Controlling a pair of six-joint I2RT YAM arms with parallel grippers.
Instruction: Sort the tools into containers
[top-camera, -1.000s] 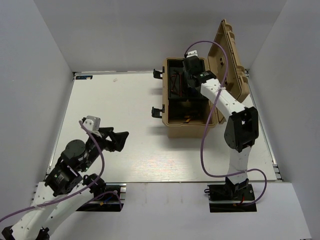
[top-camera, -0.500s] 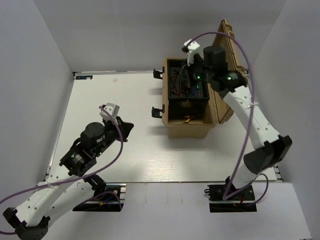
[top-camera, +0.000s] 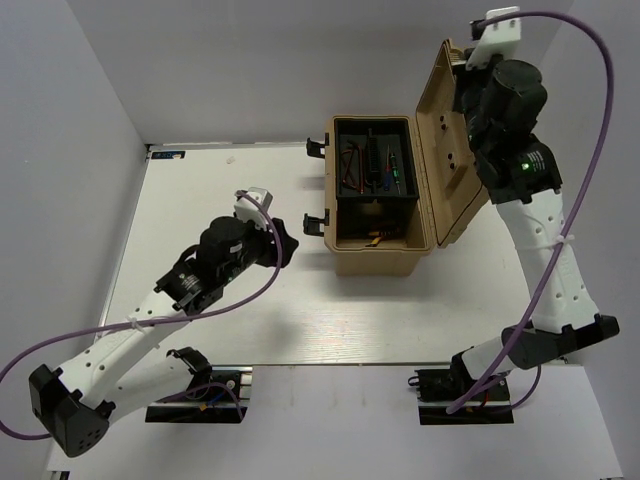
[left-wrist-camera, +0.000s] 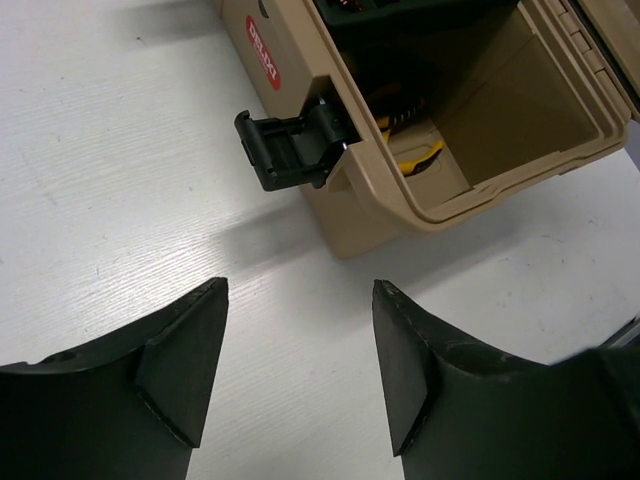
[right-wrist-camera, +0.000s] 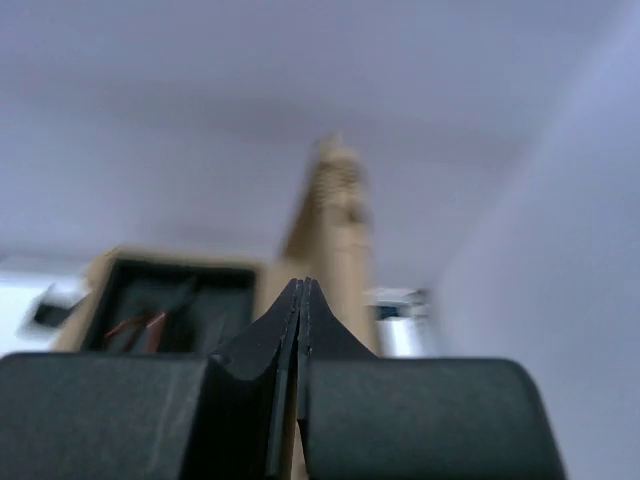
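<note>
White tabletop (top-camera: 220, 190) was occupied by a tan toolbox (top-camera: 380, 262), with its lid (top-camera: 452, 180) stood open. Left end effector (left-wrist-camera: 300, 290) was held spread near the black latch (left-wrist-camera: 285, 150). Right end effector (right-wrist-camera: 302, 290) was pressed together, high by the lid. Screwdrivers (top-camera: 372, 165) were seen in the toolbox tray.

light: bright, even — soft shadows | right wrist: toolbox (right-wrist-camera: 335, 210) blurred | top, left wrist: sharp
</note>
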